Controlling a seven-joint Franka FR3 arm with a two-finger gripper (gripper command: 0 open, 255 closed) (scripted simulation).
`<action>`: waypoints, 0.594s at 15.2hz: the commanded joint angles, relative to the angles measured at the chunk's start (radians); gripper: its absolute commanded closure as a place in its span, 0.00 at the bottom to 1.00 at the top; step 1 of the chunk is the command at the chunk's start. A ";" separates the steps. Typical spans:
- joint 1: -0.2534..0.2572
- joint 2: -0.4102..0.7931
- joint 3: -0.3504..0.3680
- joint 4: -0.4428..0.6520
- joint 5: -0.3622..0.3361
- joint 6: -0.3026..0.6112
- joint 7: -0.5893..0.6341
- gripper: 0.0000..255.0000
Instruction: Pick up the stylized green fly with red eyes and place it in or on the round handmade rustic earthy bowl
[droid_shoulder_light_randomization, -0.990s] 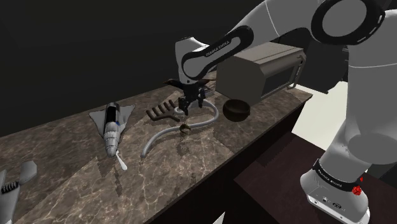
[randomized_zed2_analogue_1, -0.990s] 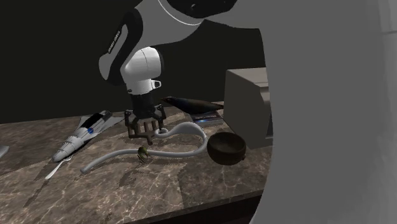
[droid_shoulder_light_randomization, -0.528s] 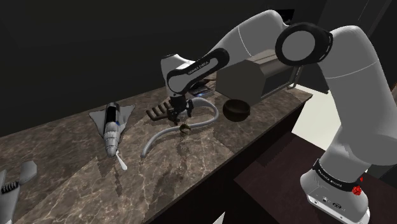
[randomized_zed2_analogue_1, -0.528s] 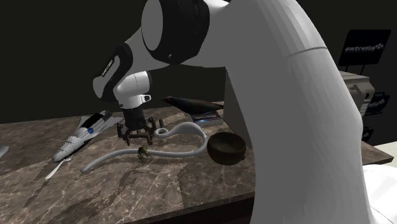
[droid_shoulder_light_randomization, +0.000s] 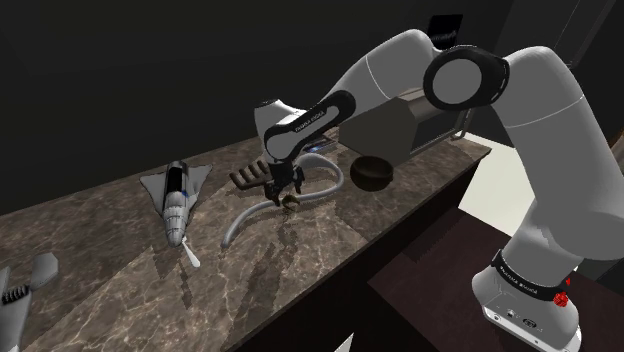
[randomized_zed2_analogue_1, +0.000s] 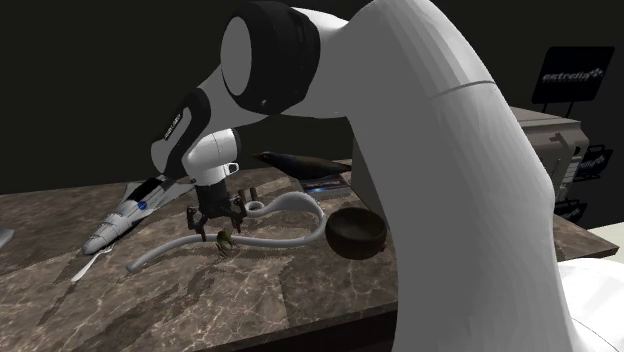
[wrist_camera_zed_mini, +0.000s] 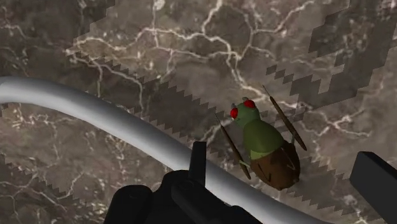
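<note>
Fly (wrist_camera_zed_mini: 264, 143), green with red eyes and a brown tail: lies on the dark marbled counter (droid_shoulder_light_randomization: 120, 270), about midway between its front and back edges and just beside a grey curved tube (wrist_camera_zed_mini: 95, 105). Fingers (wrist_camera_zed_mini: 376, 184): spread, one on each side of the fly, neither touching it. Gripper (droid_shoulder_light_randomization: 283, 185): low over the fly, lower than half a second ago; the fly has not moved since. Bowl (droid_shoulder_light_randomization: 371, 172), dark and round: well apart, toward the counter's end at the shoulder view's right.

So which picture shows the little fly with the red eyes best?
The wrist view. There the fly sits large on the marbled counter, with red eyes, green body, brown rear and thin wings clear. The shoulder view and second exterior view show it as a tiny speck below the gripper.
</note>
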 joint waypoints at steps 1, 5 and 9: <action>0.000 0.005 -0.001 0.000 -0.001 0.006 0.001 0.00; 0.000 0.005 -0.001 0.000 -0.001 0.006 0.001 0.00; 0.000 0.005 -0.001 0.000 -0.001 0.006 0.001 1.00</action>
